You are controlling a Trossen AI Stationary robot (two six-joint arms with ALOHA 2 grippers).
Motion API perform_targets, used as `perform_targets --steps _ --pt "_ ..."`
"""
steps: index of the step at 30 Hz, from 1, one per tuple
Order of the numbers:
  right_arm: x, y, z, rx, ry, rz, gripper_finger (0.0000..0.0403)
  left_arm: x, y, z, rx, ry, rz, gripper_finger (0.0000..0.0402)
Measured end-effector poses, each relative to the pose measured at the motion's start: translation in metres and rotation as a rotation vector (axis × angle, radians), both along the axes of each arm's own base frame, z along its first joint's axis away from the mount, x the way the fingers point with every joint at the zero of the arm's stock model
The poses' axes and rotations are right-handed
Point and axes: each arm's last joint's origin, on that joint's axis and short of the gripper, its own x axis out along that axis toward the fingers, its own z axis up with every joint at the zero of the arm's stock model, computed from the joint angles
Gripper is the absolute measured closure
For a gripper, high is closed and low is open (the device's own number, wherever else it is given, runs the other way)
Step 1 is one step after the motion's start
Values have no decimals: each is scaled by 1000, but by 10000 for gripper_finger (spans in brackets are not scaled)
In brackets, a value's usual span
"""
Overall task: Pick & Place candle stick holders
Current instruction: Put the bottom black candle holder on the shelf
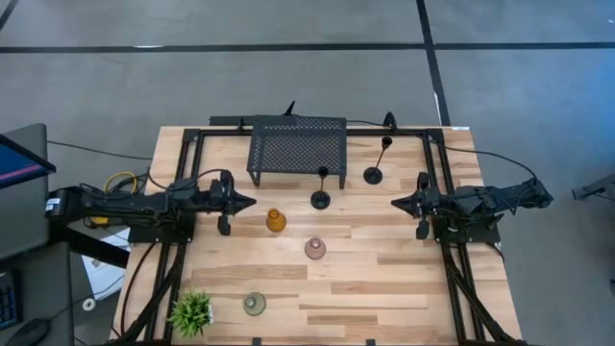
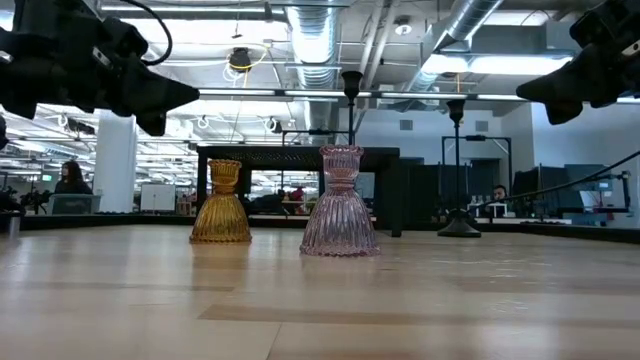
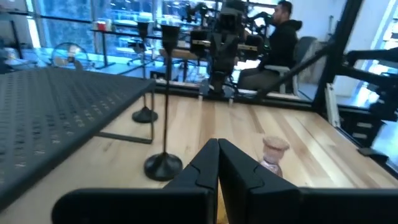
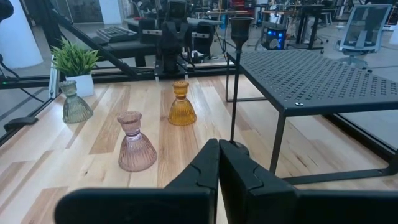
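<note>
No writing is readable; left gripper [image 1: 252, 202] and right gripper [image 1: 395, 204] hover, jaws pressed together.

We get even, bright overhead light on the table [image 1: 384, 279], so shadows stay soft. Ceiling strip lights [image 2: 470, 62] glare hard in the low view, and the left wrist view looks smeary, especially the windows [image 3: 81, 25].

No text, label, brand, number or sign could be read anywhere in these views, neither on the table's objects nor in the room behind.
</note>
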Motion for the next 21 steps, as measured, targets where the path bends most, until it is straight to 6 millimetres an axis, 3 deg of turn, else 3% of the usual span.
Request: perform_targets --steps 5,14,21 --pt "0 0 0 0 0 0 403 11 2 10 -6 37 12 394" --pt "0 0 0 0 1 0 403 48 6 19 7 162 19 394" --pt "0 0 0 0 1 -1 403 78 10 31 75 104 28 394"
